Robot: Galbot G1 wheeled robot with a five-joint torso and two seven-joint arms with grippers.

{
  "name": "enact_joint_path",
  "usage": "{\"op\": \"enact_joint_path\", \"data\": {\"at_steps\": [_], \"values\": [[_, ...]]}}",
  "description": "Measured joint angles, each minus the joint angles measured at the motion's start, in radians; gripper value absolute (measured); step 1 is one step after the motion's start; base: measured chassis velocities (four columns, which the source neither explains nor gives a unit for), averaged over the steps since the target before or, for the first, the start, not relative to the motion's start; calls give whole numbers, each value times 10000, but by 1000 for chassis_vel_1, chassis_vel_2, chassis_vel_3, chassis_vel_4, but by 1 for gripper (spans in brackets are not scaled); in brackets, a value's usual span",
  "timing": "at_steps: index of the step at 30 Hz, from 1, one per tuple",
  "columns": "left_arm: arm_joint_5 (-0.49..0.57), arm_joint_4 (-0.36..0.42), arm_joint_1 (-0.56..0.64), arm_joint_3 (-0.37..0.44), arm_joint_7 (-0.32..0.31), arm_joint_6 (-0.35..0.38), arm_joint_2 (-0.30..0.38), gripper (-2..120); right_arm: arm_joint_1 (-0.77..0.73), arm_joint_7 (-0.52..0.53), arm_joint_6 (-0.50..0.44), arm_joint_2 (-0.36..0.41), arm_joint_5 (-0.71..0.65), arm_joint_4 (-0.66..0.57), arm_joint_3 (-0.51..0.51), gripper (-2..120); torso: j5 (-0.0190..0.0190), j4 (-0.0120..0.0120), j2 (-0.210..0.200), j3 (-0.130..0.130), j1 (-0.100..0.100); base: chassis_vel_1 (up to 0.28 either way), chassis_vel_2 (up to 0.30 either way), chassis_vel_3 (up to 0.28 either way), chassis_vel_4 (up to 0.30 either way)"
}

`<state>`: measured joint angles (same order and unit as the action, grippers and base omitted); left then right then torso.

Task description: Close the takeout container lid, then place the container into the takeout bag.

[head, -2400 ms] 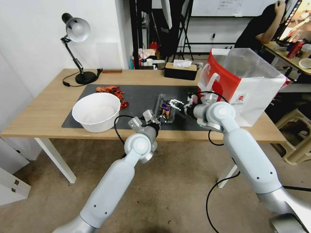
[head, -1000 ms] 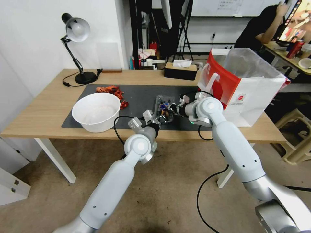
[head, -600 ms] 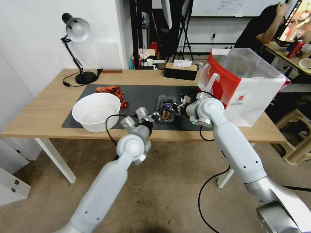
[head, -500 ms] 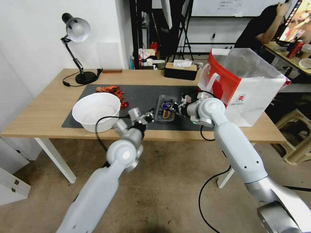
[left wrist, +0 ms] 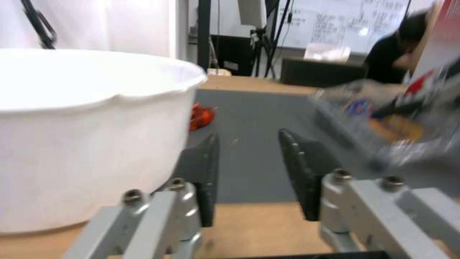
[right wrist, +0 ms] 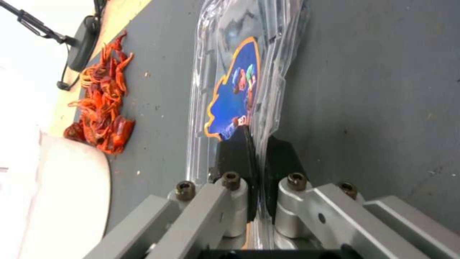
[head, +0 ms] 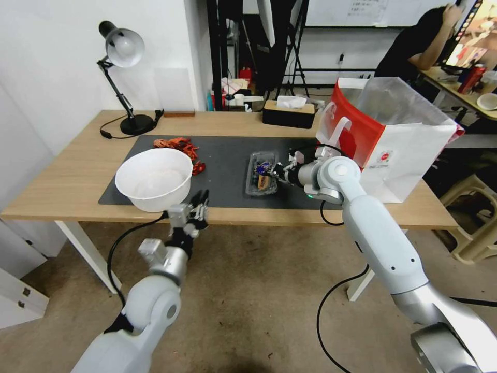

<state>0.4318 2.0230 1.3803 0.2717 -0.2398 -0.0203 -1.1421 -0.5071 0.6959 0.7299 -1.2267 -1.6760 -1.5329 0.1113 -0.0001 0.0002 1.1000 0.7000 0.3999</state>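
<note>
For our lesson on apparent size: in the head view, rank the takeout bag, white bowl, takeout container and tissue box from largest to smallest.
1. takeout bag
2. white bowl
3. tissue box, farther away
4. takeout container; close to 3, so unsure

Left gripper (head: 199, 203) now back off the takeout container (head: 261, 173), partly open.

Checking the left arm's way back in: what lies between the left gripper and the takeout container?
In the head view, bare dark mat and table edge separate the left gripper from the takeout container; the white bowl sits off to one side.
</note>
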Motion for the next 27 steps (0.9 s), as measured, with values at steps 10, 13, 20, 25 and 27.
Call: {"op": "enact_joint_path", "data": {"at_steps": [10,13,20,25,27], "values": [[-748,-309,482,-168,-268,-70,255,71,-577,102,-36,380,-116,-578,569,0,2,-6,0,0,-1,0,0,0,0],[-840,-330,612,-167,-269,-110,213,77,-631,70,-42,409,-130,-647,600,0,2,-1,0,0,-1,0,0,0,0],[-953,-357,836,-144,-473,-115,133,99,-654,69,-70,422,-186,-749,633,0,2,-1,0,0,1,0,0,0,0],[-952,-376,934,-135,-606,-164,59,100,-676,62,-74,439,-206,-796,633,0,1,-1,0,0,1,0,0,0,0],[-938,-386,939,-116,-630,-200,62,100,-692,12,-100,447,-242,-850,642,0,1,-3,0,0,1,0,0,0,0]]}}
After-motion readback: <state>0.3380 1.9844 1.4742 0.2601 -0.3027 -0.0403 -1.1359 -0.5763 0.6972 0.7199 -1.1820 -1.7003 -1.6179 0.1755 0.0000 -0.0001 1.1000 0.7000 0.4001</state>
